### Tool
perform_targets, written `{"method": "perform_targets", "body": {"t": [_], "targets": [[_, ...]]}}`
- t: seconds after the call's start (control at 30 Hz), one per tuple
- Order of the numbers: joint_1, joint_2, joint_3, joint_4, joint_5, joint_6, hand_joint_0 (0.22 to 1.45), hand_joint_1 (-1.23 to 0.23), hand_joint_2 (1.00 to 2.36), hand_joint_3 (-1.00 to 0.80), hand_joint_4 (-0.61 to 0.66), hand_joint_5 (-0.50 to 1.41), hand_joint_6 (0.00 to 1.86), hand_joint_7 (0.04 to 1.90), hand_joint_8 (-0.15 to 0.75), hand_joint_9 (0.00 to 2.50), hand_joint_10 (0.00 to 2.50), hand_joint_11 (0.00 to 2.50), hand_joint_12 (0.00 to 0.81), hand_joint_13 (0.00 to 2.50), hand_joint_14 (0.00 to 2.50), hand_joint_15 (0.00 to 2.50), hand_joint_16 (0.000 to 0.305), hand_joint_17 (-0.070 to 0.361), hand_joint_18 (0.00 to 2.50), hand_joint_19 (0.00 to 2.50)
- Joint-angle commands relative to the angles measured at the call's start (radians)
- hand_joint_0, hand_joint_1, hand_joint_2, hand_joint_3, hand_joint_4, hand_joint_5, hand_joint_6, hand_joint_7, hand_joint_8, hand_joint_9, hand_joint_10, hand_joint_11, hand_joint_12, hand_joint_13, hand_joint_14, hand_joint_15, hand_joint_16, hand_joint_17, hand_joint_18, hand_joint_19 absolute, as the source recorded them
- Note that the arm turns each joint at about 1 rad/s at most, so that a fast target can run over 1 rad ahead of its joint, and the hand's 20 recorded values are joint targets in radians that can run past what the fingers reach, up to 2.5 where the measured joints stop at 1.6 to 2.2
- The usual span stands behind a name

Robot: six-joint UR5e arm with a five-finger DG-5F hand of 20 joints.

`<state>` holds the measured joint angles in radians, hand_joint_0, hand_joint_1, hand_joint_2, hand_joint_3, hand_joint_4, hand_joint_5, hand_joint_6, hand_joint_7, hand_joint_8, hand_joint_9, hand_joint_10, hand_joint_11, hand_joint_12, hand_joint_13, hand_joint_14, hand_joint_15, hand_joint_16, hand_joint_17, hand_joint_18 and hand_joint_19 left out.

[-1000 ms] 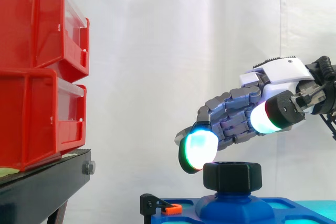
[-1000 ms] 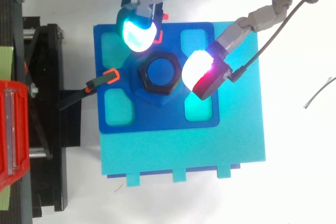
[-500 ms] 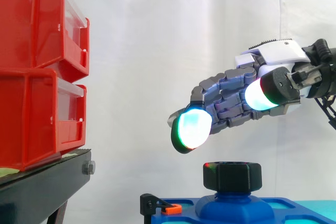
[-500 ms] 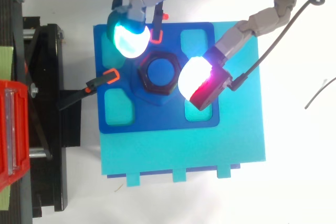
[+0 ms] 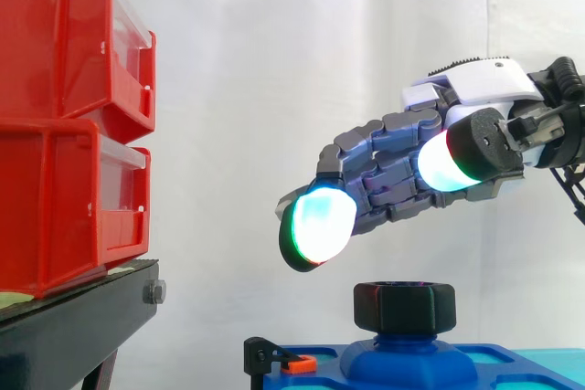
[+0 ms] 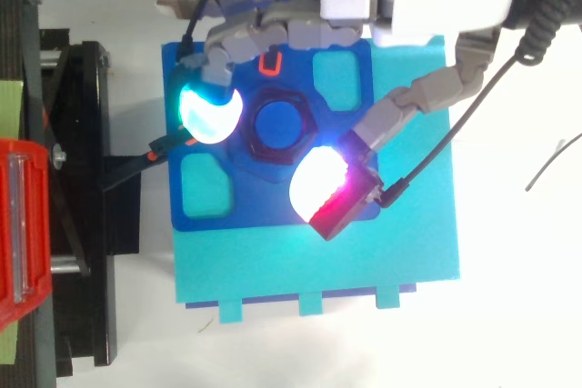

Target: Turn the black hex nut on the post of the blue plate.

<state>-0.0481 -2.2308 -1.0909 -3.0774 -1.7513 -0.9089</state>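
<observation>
1. Turquoise base (image 6: 518,270) carries the blue plate (image 6: 273,211); its post (image 6: 280,123) wears the black hex nut (image 5: 404,307).
2. Hand (image 5: 393,184) hovers above the nut, fingers spread and relaxed, grasping nothing.
3. Red bins (image 5: 64,125) sit on a black stand (image 5: 73,326) before a white curtain (image 5: 274,61).

Bright, even light fills the room, and the white curtain (image 5: 274,89) sits flat with hardly a shadow on it. The hand (image 5: 402,175) brings its own glow: its fingertips (image 5: 317,223) burn cyan-white, washed out at their centres. The red bins (image 5: 64,116) catch a soft sheen on their clear fronts
</observation>
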Motion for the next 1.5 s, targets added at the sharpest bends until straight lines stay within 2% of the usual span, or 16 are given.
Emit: {"method": "perform_targets", "body": {"t": [0.0, 0.27, 0.47, 0.63, 0.8, 1.23, 1.47], "targets": [[0.014, 0.000, -0.001, 0.002, 0.021, 0.001, 0.43, -0.56, 1.00, -0.50, 0.16, -0.25, 0.50, 0.90, 0.229, 0.00, 0.00, 0.00, 0.345, 0.00, 0.00, 0.00, 0.046, 0.103, 0.00, 0.00], [0.036, 0.000, -0.003, 0.013, 0.045, 0.001, 0.43, -0.55, 1.00, -0.50, 0.16, -0.25, 0.50, 0.90, 0.229, 0.00, 0.00, 0.00, 0.346, 0.00, 0.00, 0.00, 0.046, 0.103, 0.00, 0.00], [0.045, -0.001, -0.003, 0.014, 0.056, 0.001, 0.43, -0.55, 1.00, -0.50, 0.16, -0.25, 0.50, 0.90, 0.228, 0.00, 0.00, 0.00, 0.346, 0.00, 0.00, 0.00, 0.046, 0.103, 0.00, 0.00], [0.045, -0.001, -0.009, 0.009, 0.056, 0.001, 0.43, -0.55, 1.00, -0.50, 0.16, -0.25, 0.50, 0.90, 0.229, 0.00, 0.00, 0.00, 0.346, 0.00, 0.00, 0.00, 0.046, 0.103, 0.00, 0.00], [0.040, -0.001, -0.047, 0.040, 0.052, 0.010, 0.43, -0.55, 1.00, -0.50, 0.16, -0.25, 0.50, 0.90, 0.230, 0.00, 0.00, 0.00, 0.345, 0.00, 0.00, 0.00, 0.046, 0.103, 0.00, 0.00], [0.030, 0.000, -0.047, 0.034, 0.044, 0.010, 0.43, -0.54, 1.00, -0.50, 0.16, -0.25, 0.50, 0.90, 0.231, 0.00, 0.00, 0.00, 0.345, 0.00, 0.00, 0.00, 0.046, 0.103, 0.00, 0.00], [0.022, -0.001, -0.047, 0.019, 0.029, 0.010, 0.43, -0.54, 1.00, -0.50, 0.16, -0.25, 0.50, 0.90, 0.231, 0.00, 0.00, 0.00, 0.345, 0.00, 0.00, 0.00, 0.046, 0.104, 0.00, 0.00]]}}
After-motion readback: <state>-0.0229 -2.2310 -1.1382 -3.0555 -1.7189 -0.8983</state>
